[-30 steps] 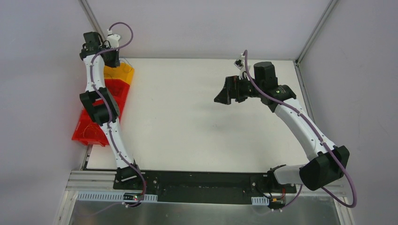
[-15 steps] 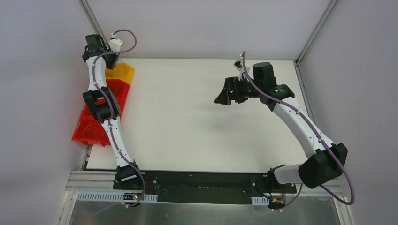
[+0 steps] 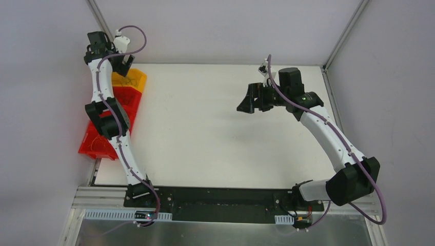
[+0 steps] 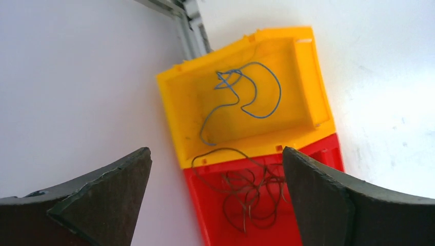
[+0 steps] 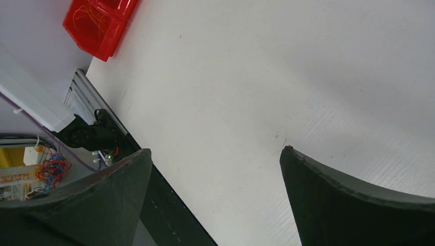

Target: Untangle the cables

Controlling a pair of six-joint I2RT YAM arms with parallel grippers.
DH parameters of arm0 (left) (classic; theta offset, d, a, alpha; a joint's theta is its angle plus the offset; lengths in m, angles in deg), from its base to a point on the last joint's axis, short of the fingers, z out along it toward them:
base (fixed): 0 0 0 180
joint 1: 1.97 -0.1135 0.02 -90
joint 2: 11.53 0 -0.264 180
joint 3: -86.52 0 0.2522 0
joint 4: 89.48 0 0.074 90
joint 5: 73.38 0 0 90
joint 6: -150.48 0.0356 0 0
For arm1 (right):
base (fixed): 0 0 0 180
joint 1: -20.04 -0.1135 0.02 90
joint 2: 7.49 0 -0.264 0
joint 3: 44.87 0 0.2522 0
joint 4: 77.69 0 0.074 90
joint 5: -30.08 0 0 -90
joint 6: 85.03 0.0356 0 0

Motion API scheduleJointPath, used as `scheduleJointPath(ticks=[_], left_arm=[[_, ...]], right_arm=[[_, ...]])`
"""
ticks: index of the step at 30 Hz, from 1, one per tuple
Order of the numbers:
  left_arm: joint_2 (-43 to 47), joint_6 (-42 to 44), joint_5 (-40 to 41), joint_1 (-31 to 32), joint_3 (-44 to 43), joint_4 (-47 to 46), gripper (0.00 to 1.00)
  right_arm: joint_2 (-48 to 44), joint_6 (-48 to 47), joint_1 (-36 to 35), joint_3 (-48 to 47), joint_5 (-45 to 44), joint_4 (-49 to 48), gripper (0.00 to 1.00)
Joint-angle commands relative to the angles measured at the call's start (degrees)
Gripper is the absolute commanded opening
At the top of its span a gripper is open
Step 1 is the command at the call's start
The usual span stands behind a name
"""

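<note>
The left wrist view looks down on two bins. A thin blue cable (image 4: 225, 81) lies curled in the yellow bin (image 4: 246, 146). A tangle of thin dark cables (image 4: 256, 192) sits in the red bin (image 4: 208, 205) beside it, one loop reaching over the yellow bin's rim. My left gripper (image 4: 215, 149) hangs open above them with nothing between its fingers, and it is over the yellow bin (image 3: 134, 79) in the top view (image 3: 123, 64). My right gripper (image 3: 249, 102) stands open and empty above the middle of the table (image 5: 216, 149).
The bins stand in a row along the table's left edge: yellow at the back, then a red bin (image 3: 125, 100), then another red bin (image 3: 95, 143) holding thin orange wires (image 5: 90, 18). The black base rail (image 3: 220, 197) runs along the near edge.
The left gripper has gone from shut to wide open above the yellow bin, and its wrist has shifted a little. The right arm has hardly moved.
</note>
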Motion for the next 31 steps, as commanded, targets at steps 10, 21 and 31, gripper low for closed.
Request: scheduleJointPath(ticks=[10,21,31], left_arm=[[21.97,-18.74,9.93,27.26,0.13,29.67,0.99],[34.04,-49.99,5.49,31.18,31.07,23.11,0.99],[39.28,-49.69,7.48,31.15,41.59,18.85,1.00]], right_arm=[[-4.55,1.58,13.45,2.37,-8.49,0.72,0.99],[-14.79,-0.04,16.11,18.49,-19.43,3.16,1.00],[-18.69,3.55,18.69,23.62,-16.76,2.48,0.99]])
